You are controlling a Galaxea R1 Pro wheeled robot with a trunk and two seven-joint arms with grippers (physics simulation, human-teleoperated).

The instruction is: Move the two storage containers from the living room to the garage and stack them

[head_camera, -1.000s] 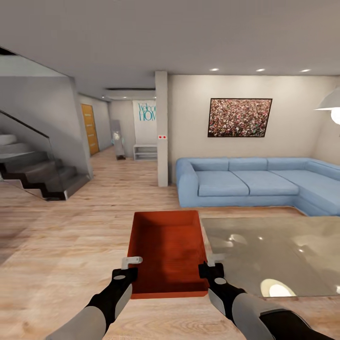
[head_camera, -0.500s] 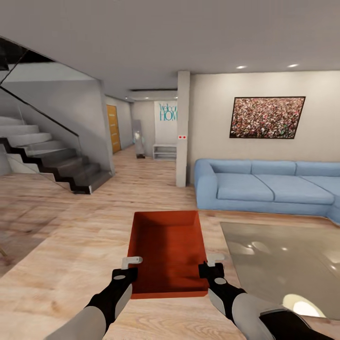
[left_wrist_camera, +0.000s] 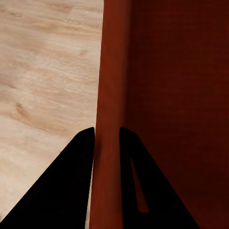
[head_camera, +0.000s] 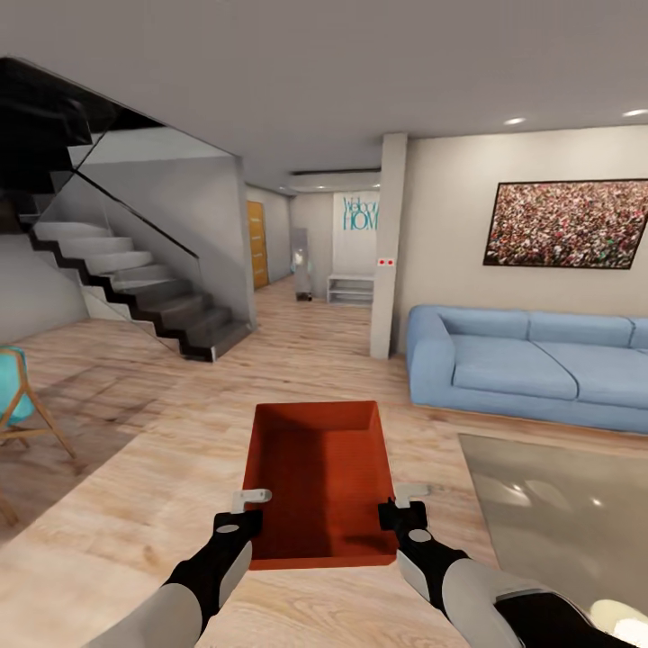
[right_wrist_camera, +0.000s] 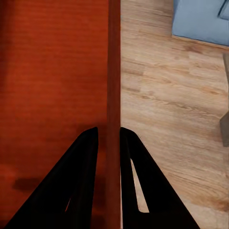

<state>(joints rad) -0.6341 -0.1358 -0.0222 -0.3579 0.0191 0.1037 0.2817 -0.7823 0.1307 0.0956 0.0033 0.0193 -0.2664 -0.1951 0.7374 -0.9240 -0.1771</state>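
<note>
container: red-orange storage container [head_camera: 317, 477], open top up, held level in front of the robot above the wood floor [head_camera: 135, 468]; empty inside, low thin walls, long axis pointing away from the robot.
left gripper: left gripper [head_camera: 245, 507] on the container's left wall near the robot-side corner; in the left wrist view the two black fingers [left_wrist_camera: 62, 186] straddle that wall [left_wrist_camera: 109, 143], one outside and one inside, jaws narrow and pinched on it.
right gripper: right gripper [head_camera: 402, 504] on the container's right wall, same end; in the right wrist view the fingers [right_wrist_camera: 76, 186] sit either side of the wall [right_wrist_camera: 113, 95], jaws narrow and clamped on it.
arms: both forearms reach in from the near edge of the head view, roughly symmetric about the container.
sofa: blue sofa [head_camera: 531, 364] beyond the container and to its right, against the white wall; a corner of it shows in the right wrist view [right_wrist_camera: 202, 21].
glass table: glass-topped table [head_camera: 558, 513] right of the container, between it and the sofa, apart from it.
pillar: white pillar [head_camera: 389, 243] past the container's far end, just left of the sofa.
painting: framed speckled painting [head_camera: 567, 223] on the wall above the sofa.
stairs: dark staircase [head_camera: 135, 288] with glass rail, far left of the container.
hallway: opening between stairs and pillar, orange door [head_camera: 257, 245] and teal wall lettering [head_camera: 358, 214] at its far end.
chair: teal chair on wooden legs [head_camera: 22, 409], well left of the container at the frame edge.
</note>
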